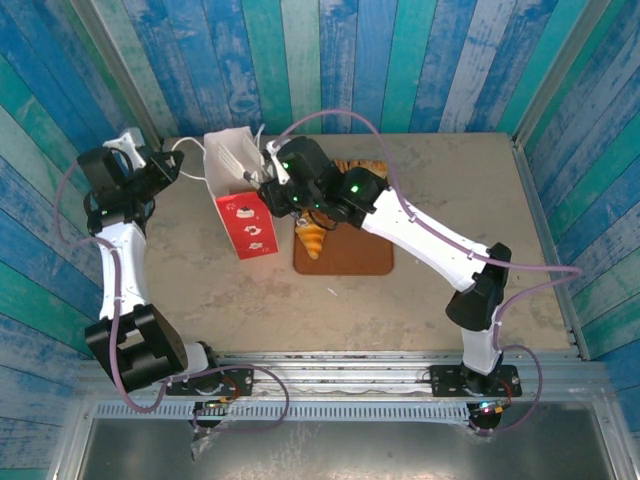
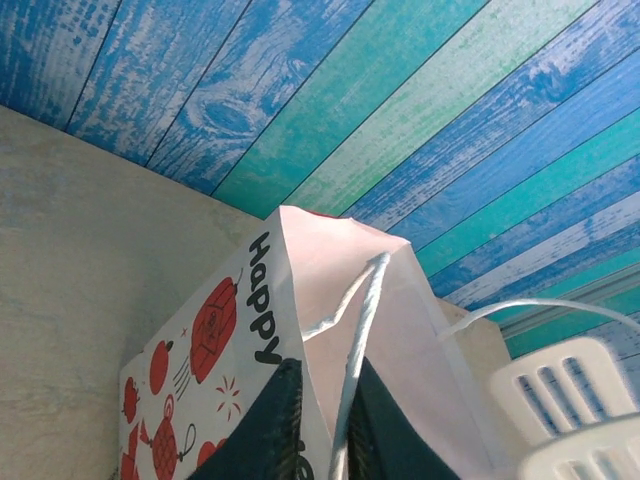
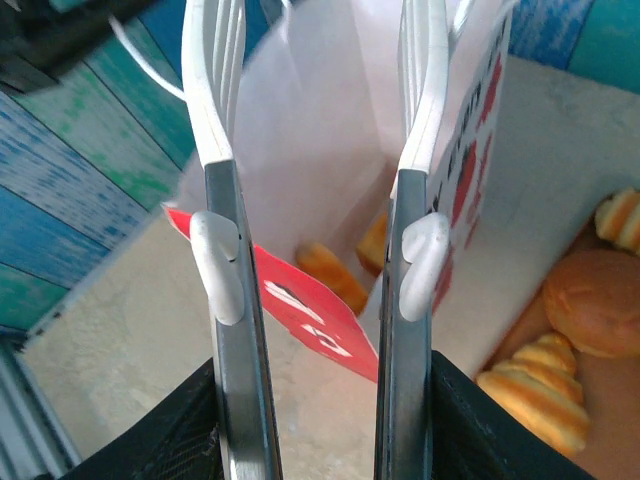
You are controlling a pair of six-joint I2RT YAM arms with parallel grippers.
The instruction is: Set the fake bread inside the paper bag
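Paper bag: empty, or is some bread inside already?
Not empty: the right wrist view shows two golden pastries inside the paper bag.

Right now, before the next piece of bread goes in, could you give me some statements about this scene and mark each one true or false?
1. The right tool is open at the mouth of the paper bag, with nothing between its fingers. True.
2. The bag is empty. False: at least two pastries lie inside it.
3. A round bun lies on the brown tray. True.
4. The tray lies on the left arm's side of the bag. False: it lies on the right arm's side.
5. The left tool is at the bag's rim, with a white handle cord between its fingers. True.
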